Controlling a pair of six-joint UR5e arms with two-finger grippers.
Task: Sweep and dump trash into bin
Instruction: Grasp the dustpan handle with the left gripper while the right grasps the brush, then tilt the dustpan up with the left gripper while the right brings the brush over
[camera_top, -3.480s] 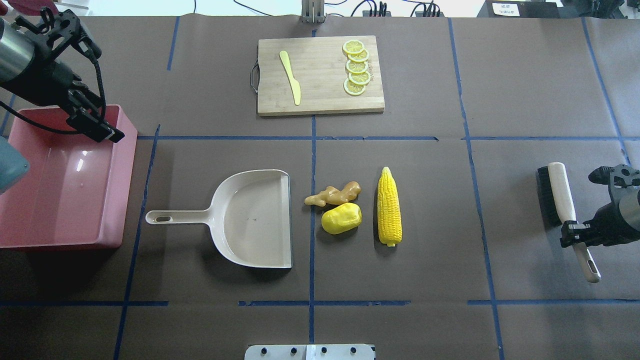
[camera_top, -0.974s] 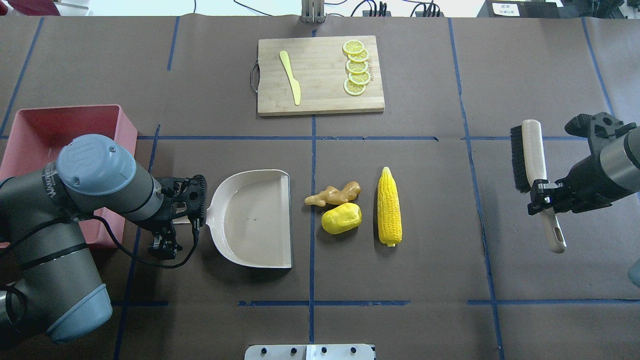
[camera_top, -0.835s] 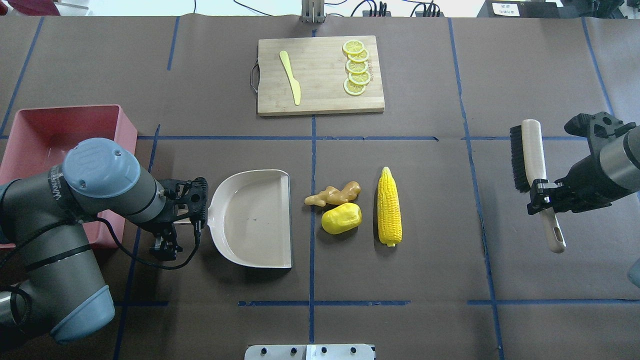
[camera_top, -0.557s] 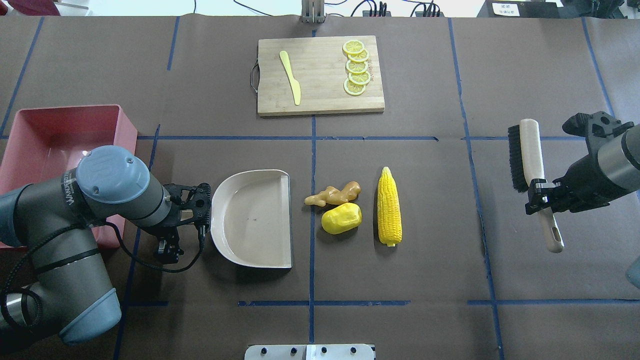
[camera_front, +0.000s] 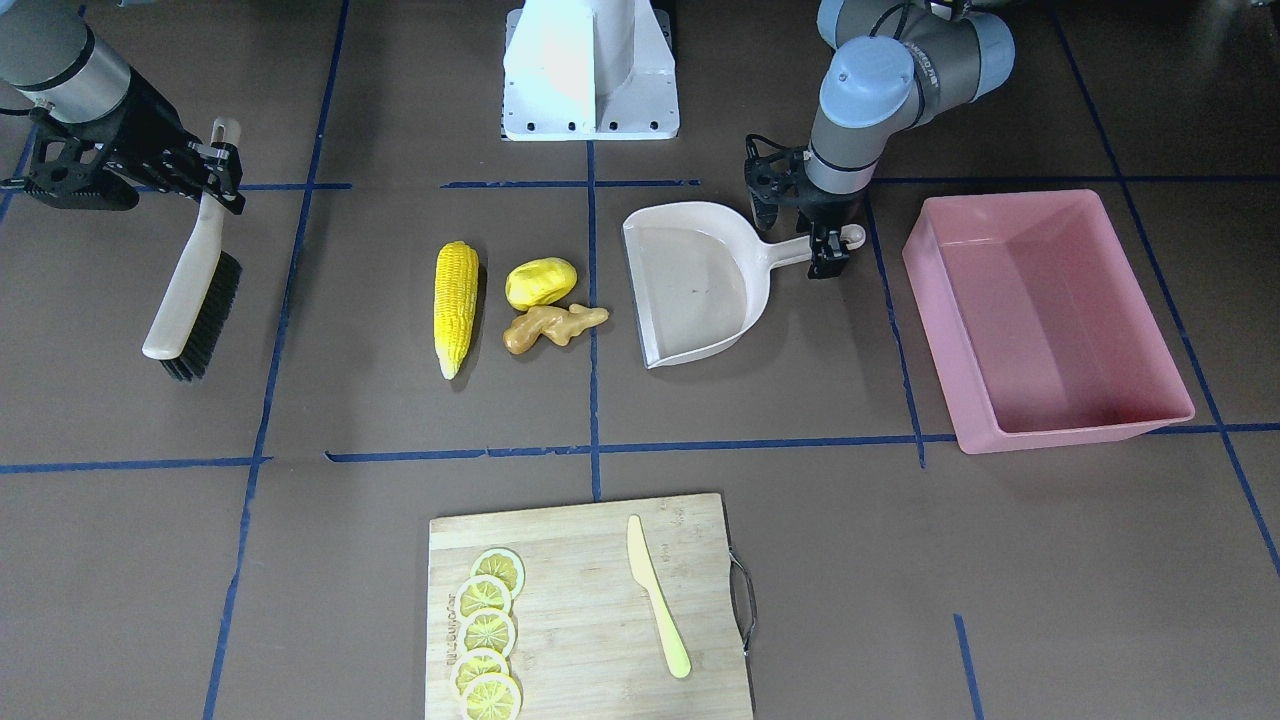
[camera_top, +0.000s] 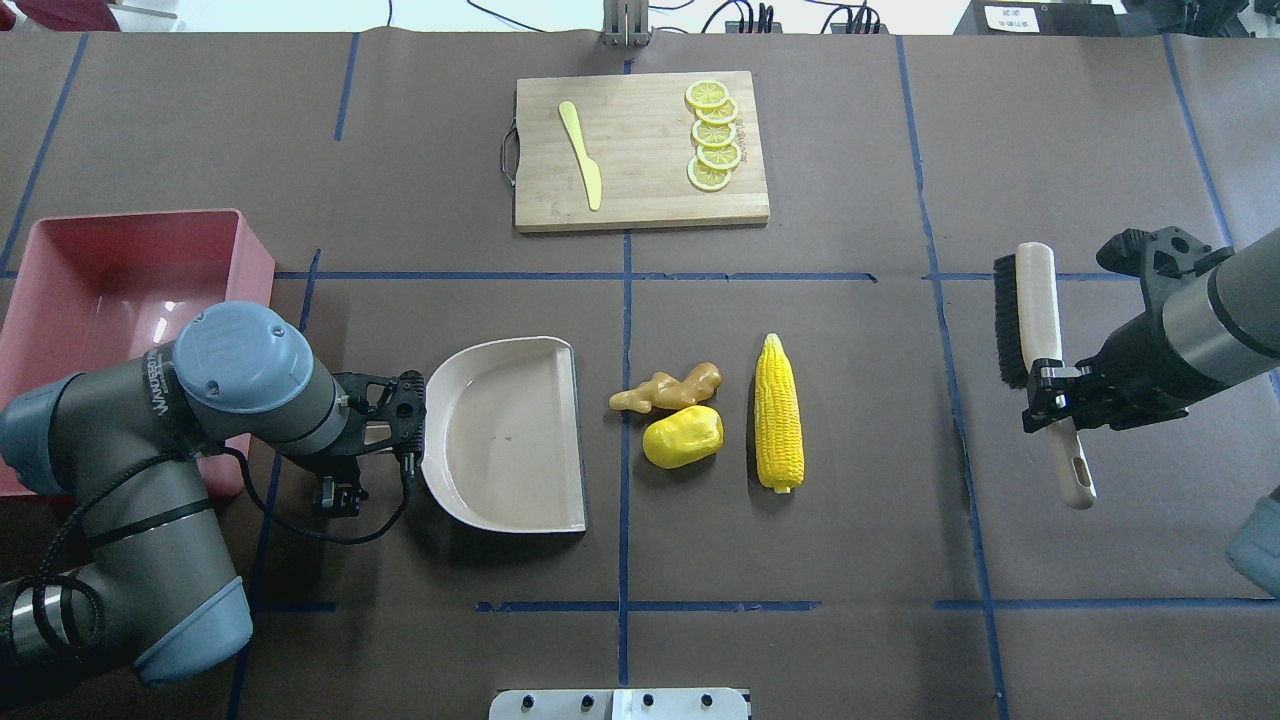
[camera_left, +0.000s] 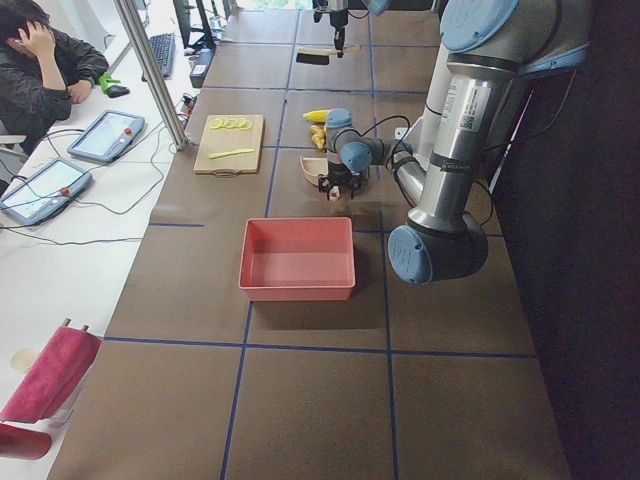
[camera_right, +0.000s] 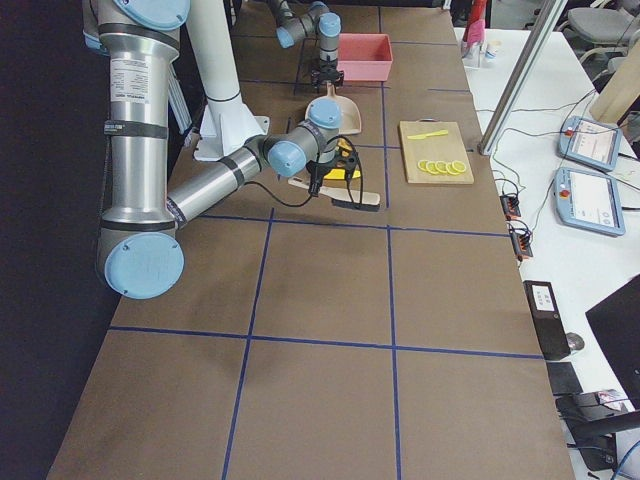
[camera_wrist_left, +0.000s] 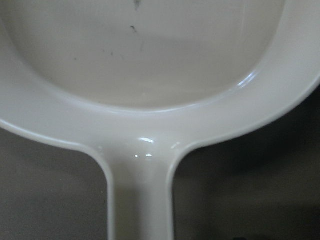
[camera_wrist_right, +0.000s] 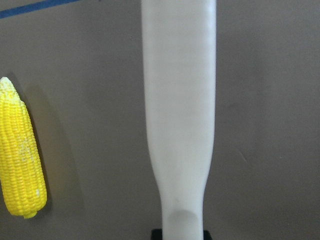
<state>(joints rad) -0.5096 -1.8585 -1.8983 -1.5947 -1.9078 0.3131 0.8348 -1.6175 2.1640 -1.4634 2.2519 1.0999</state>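
Note:
The trash lies mid-table: a corn cob (camera_top: 778, 412), a yellow potato-like lump (camera_top: 683, 437) and a tan ginger root (camera_top: 667, 388), just right of the beige dustpan (camera_top: 510, 435). My left gripper (camera_top: 393, 430) sits over the dustpan's handle (camera_front: 848, 237) and is starting to close on it. The handle runs down the middle of the left wrist view (camera_wrist_left: 140, 200). The pink bin (camera_top: 100, 290) stands at the far left, partly hidden by my left arm. My right gripper (camera_top: 1052, 400) is shut on the handle of a black-bristled brush (camera_top: 1030, 320), held right of the corn.
A wooden cutting board (camera_top: 640, 150) with lemon slices (camera_top: 712, 135) and a yellow plastic knife (camera_top: 582, 155) lies at the back centre. Blue tape lines cross the brown table cover. A person sits at a side desk (camera_left: 45, 60).
My left arm swung from over the bin down to the dustpan handle, and the dustpan has turned slightly. My right gripper lifted the brush and carried it a little toward the corn.

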